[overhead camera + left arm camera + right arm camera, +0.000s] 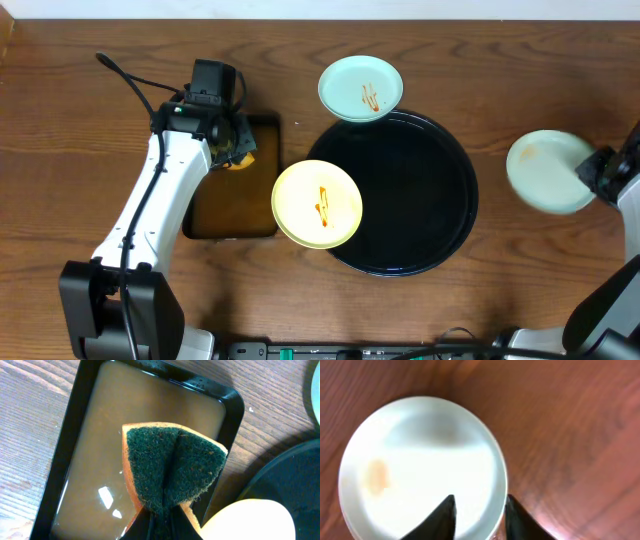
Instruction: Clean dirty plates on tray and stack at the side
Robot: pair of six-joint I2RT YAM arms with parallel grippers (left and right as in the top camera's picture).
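A pale blue plate with an orange streak overlaps the far rim of the round black tray. A cream plate with a streak overlaps the tray's left rim. Another pale plate, with a faint orange smudge, sits on the wood to the right of the tray. My right gripper is open in the air above its right rim, one finger over the plate and one outside it. My left gripper is shut on a green-and-orange sponge, folded between its jaws.
A rectangular black tray of brownish liquid lies left of the round tray, under the sponge. The cream plate and the round tray's rim lie close to the sponge on its right. The table's far edge runs along the top.
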